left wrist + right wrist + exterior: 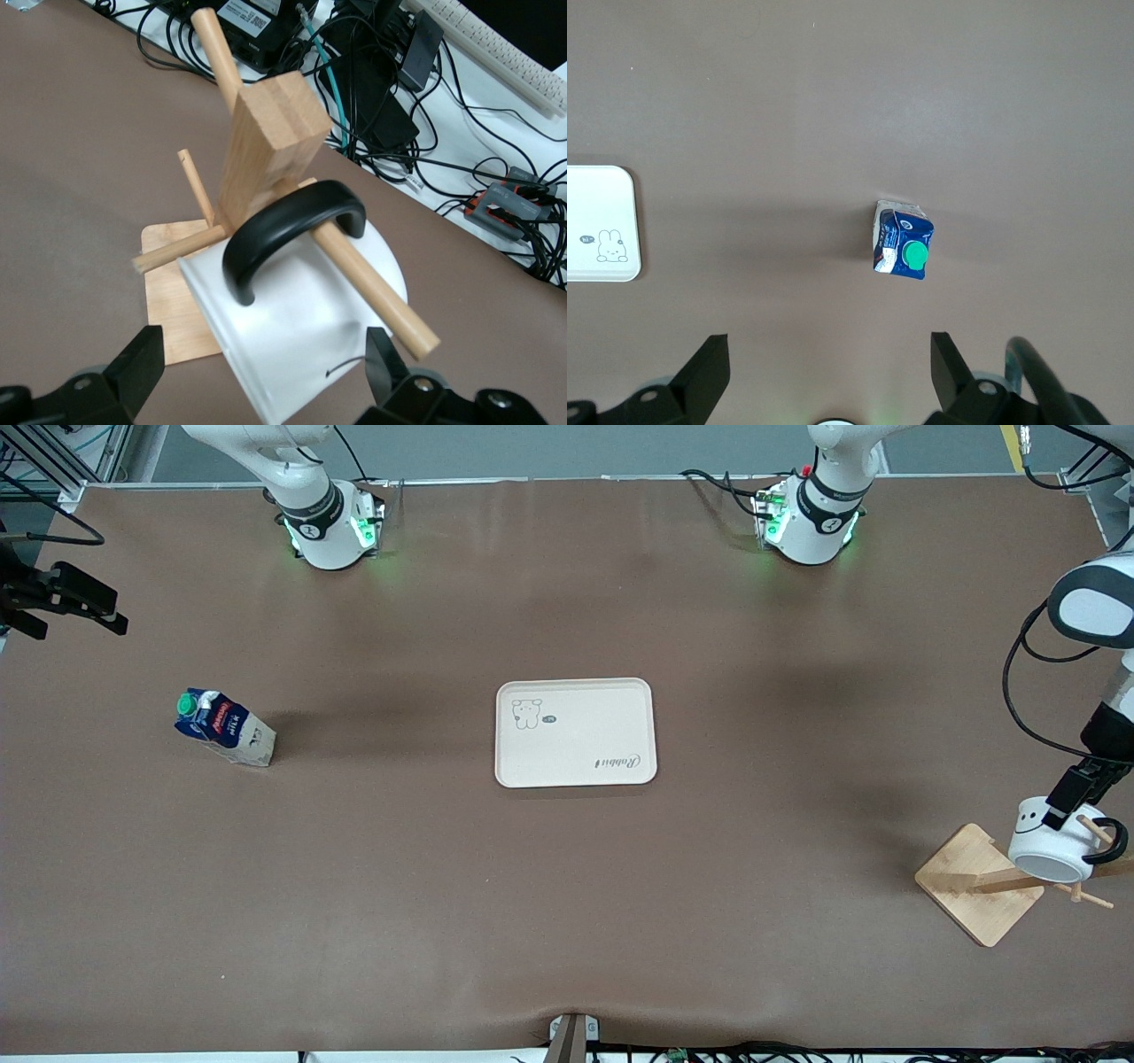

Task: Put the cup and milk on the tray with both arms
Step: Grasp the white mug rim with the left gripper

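Progress stood at nil delivered: one tray (576, 732), cream, lay bare at the table's middle. One cup (1048, 841), white with a smiley face, hung by its black handle (292, 232) on a peg of one wooden rack (979, 882) at the left arm's end of the table, nearer the front camera than the tray. One milk (225, 729) carton stood upright on the table at the right arm's end, well apart from the tray.

Grippers, two. Left gripper (1069, 798) was at the cup, fingers (133, 365) spread either side of its body in the left wrist view, not yet closed on it. Right gripper (824, 381) hung high over the table near the milk, jaws released, grasping nothing.

Outstanding, by judgement: grasp and unhook the cup, pick up the milk, carry both to the tray.
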{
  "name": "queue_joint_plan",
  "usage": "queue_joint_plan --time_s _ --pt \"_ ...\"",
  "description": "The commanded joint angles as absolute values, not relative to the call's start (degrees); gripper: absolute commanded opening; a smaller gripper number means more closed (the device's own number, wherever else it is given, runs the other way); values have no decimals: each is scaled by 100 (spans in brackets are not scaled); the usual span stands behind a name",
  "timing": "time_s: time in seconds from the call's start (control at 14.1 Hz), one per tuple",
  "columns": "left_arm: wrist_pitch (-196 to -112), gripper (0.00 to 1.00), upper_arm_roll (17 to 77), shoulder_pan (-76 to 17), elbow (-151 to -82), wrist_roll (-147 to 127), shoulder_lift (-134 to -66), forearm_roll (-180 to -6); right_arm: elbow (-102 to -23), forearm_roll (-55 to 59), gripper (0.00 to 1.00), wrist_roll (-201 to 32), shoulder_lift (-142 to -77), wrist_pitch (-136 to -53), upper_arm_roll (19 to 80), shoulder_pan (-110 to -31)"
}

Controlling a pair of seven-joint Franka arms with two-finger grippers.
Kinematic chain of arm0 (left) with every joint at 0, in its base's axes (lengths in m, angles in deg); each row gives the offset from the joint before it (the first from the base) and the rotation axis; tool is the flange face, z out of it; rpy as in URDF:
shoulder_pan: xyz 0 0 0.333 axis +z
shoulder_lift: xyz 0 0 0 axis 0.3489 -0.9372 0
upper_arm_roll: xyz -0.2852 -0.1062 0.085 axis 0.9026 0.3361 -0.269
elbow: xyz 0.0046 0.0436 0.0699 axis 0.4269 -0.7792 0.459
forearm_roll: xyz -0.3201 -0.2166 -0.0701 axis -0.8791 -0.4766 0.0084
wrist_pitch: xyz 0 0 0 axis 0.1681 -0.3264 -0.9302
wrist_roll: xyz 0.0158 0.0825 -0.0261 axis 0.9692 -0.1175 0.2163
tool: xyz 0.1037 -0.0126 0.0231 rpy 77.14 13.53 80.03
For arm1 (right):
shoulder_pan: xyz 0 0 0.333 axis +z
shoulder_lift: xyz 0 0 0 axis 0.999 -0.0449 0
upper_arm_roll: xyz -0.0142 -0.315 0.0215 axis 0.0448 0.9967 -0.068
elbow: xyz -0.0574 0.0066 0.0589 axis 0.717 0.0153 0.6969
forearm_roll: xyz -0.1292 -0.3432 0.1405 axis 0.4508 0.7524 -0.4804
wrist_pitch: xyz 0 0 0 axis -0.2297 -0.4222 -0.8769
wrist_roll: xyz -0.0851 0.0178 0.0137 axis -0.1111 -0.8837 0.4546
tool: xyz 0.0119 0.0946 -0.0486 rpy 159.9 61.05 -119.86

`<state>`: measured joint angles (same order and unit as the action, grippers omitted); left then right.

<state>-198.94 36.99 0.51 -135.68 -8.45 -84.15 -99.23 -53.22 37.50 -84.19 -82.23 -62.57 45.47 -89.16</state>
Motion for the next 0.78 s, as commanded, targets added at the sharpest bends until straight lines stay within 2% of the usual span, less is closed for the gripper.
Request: queue_joint_plan --time_s 0.0,0.42,0.71 --pt "-20133 100 3760 41 -13485 -734 -8547 -10047 -5225 3651 100 -8467 -8267 -6176 4501 -9006" --pt "-20133 50 3927 15 -13362 -786 -8626 -10047 -5225 3651 100 -8467 -8267 -6176 4501 -9024" --pt "-20133 32 4058 -3 -13169 -839 -8714 -10047 -5225 3651 100 -8467 -8267 -6176 4501 -9024"
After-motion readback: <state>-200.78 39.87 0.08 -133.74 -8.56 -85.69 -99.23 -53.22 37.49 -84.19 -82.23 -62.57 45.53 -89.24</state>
